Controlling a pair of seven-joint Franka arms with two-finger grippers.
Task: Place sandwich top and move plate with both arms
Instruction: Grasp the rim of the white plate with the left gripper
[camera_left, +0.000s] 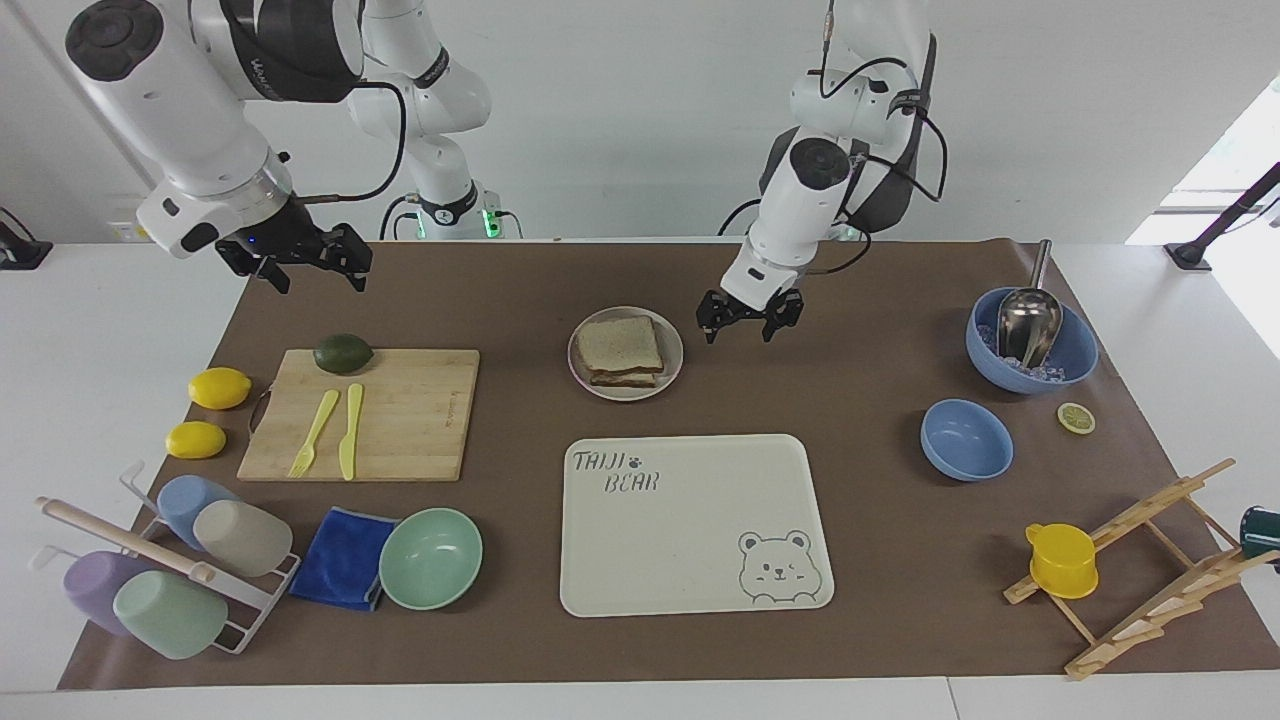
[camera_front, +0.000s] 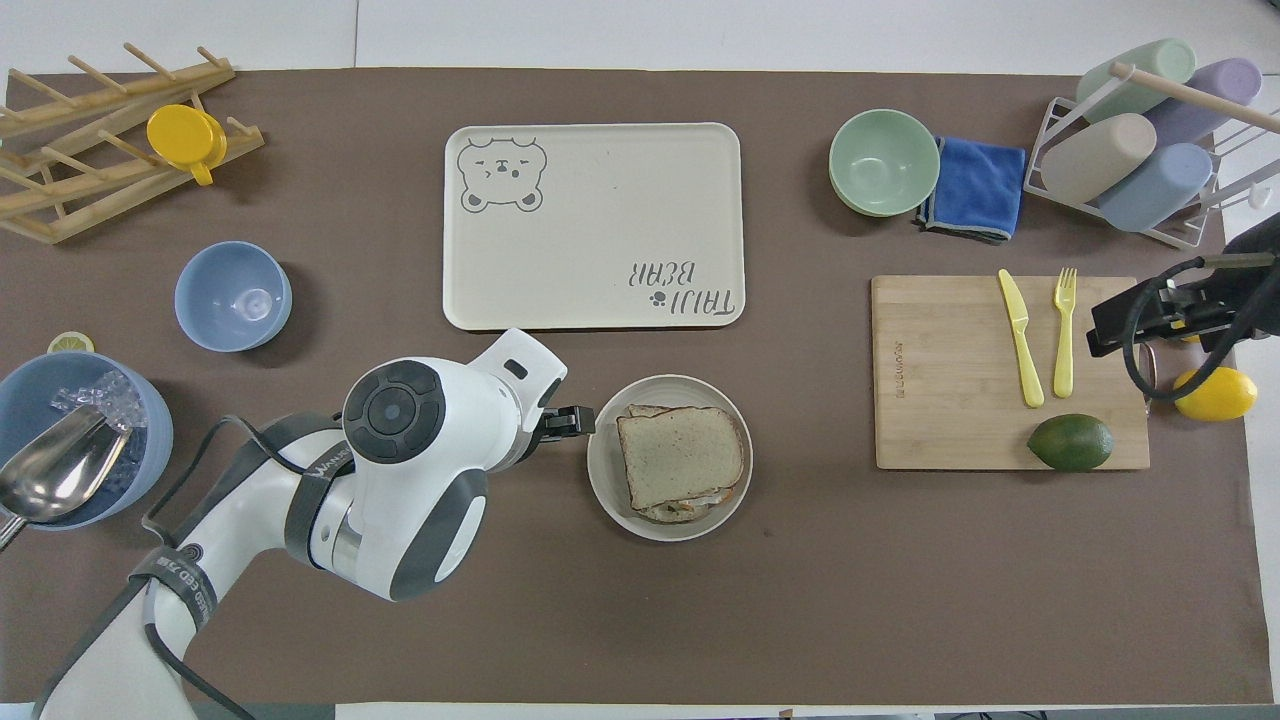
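Near the middle of the desk (camera_left: 880, 520) sits the plate (camera_left: 672, 372), and everything else I place from it. The sandwich top (camera_left: 620, 344) already lies on the plate, stacked on the layer under it, its speckled face up. The bear-printed tray (camera_left: 690, 560) lies farther from my bases than the plate, apart from it.

My left gripper (camera_left: 740, 330) hangs low just beside the plate's rim, on the side toward my left arm's end of the desk; its fingers stand apart and hold nothing, and I see no contact with the plate. From overhead its tip (camera_front: 570, 421) reaches up to the rim.

My right gripper (camera_left: 308, 270) is well away from the plate, raised over the edge of the brown mat toward my right arm's end, above the wooden cutting board (camera_left: 400, 420) and the lemons (camera_left: 219, 388). Its fingers are spread and empty too.

On the board, also toward my right arm's end from the plate, lie an avocado (camera_left: 343, 353), a yellow fork (camera_left: 314, 434) and a yellow knife (camera_left: 350, 430).
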